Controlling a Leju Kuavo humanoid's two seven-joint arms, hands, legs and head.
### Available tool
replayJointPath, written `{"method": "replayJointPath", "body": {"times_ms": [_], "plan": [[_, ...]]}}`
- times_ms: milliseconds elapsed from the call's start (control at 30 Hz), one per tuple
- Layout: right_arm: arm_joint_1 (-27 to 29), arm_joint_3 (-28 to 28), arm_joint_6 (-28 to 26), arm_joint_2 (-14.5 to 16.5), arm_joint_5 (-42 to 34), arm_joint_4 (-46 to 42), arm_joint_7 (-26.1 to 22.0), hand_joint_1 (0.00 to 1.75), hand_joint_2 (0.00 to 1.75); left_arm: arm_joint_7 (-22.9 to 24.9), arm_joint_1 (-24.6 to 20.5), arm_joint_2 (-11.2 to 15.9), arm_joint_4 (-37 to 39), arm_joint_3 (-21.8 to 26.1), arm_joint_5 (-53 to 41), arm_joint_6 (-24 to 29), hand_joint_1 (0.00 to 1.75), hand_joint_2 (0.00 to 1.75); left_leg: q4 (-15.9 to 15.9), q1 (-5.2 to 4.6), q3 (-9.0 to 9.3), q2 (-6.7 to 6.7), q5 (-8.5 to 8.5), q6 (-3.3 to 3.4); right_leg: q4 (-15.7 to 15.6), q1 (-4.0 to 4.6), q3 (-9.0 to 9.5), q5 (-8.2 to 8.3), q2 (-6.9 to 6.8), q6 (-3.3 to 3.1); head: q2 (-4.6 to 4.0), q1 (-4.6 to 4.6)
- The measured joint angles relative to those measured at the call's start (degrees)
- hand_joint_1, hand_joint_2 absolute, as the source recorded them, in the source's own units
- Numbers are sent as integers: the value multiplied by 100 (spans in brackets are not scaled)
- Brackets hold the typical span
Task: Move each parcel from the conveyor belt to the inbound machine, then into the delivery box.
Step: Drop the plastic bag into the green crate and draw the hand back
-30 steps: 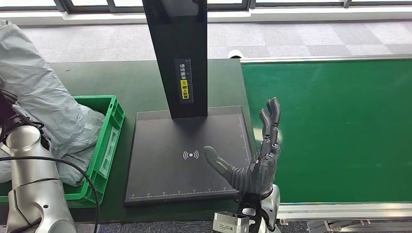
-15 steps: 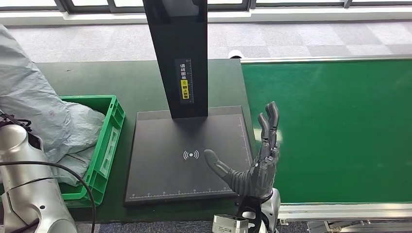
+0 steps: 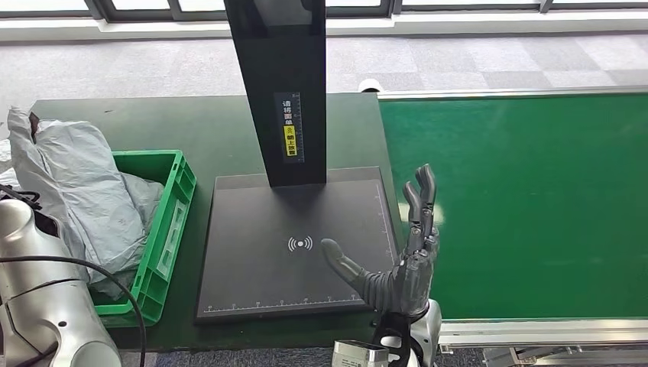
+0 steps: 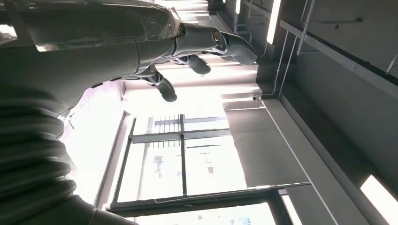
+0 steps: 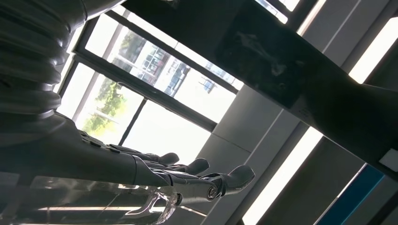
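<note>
**A:** Why is the conveyor belt [image 3: 535, 206] bare, just to the outer side of the right hand [image 3: 397, 256]?

**B:** No parcel shows on the stretch in view. My guess is the hand waits at the belt's edge for the next one. It holds nothing: fingers straight and together, pointing away from the robot, thumb spread wide over the scanner plate.

**A:** And the inbound machine [image 3: 294, 241], on the thumb side of that hand?

**B:** Its flat black plate lies bare too, with the dark post [image 3: 279, 84] rising from its far edge. Likely the parcel has had its pass there.

**A:** So where is the parcel?

**B:** The grey plastic mailer bag [image 3: 84, 195] hangs over the green delivery crate [image 3: 170, 229], well away from the right hand, beyond the scanner. It drapes partly inside and partly over the crate's outer rim, bunched up near the silver left arm [image 3: 42, 306].

**A:** Is the left hand [image 4: 183, 42] holding it?

**B:** I cannot tell. The wrist camera shows extended fingers against ceiling and windows, nothing clearly between them.
</note>
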Motion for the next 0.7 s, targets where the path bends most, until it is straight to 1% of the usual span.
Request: {"method": "replayJointPath", "body": {"times_ms": [267,467,600,700], "plan": [[16,-16,-1,0,24,0,0,0,175,0,-116,1,190,84,-144,-1,0,0,0,0,0,0,0,0,0,0,0,0,0,-1,0,0],[33,-17,1,0,80,3,0,0,175,-2,-169,16,331,160,39,-1,0,0,0,0,-1,-1,0,0,0,0,0,0,-1,-1,0,0],[30,-19,1,0,40,16,0,0,175,-2,-111,18,275,168,427,0,0,0,0,0,-1,1,0,0,0,0,-1,0,0,-1,0,0],[26,-19,1,-1,-94,70,1,0,175,-8,84,5,45,19,859,-1,0,0,0,0,-1,1,0,0,0,0,-2,0,0,-1,0,0]]}}
